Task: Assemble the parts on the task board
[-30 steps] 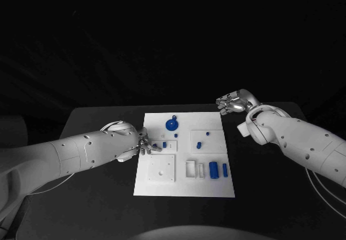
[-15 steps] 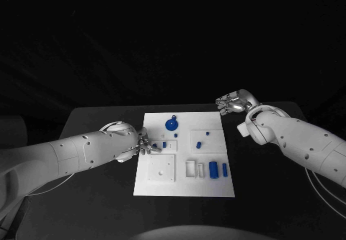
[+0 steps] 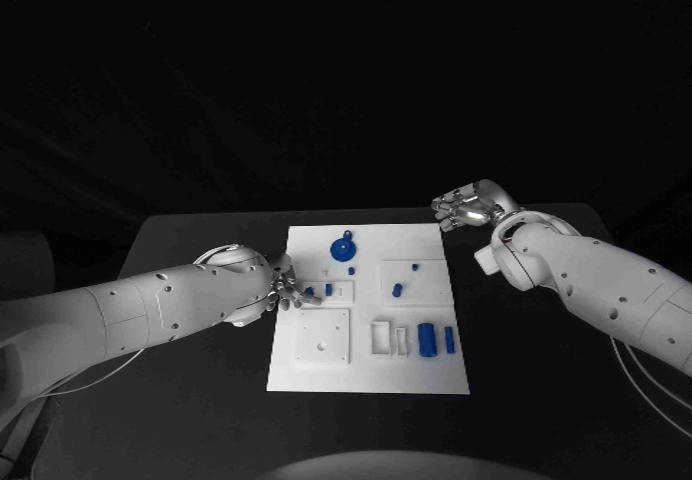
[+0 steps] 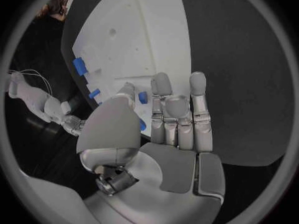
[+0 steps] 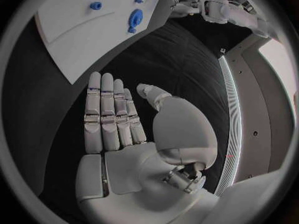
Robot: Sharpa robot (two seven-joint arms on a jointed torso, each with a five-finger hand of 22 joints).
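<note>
The white task board (image 3: 368, 372) lies in the middle of the black table. On it are a round blue part (image 3: 343, 248), small blue pegs (image 3: 397, 290) and two blue cylinders (image 3: 428, 339) near the right edge. My left hand (image 3: 289, 290) hovers at the board's left edge with its fingers partly curled, next to two small blue pieces (image 3: 329, 289). In the left wrist view the left hand (image 4: 174, 119) holds nothing, and one small blue piece (image 4: 142, 97) lies on the board just past its fingertips. My right hand (image 3: 469, 205) is open beyond the board's far right corner, with an empty palm (image 5: 118, 119).
A raised square plate (image 3: 325, 335) and narrow slots (image 3: 387, 338) occupy the board's near half. Black table surface surrounds the board (image 5: 74, 30) on all sides. The round blue part (image 5: 135, 19) appears beyond the right hand's fingers.
</note>
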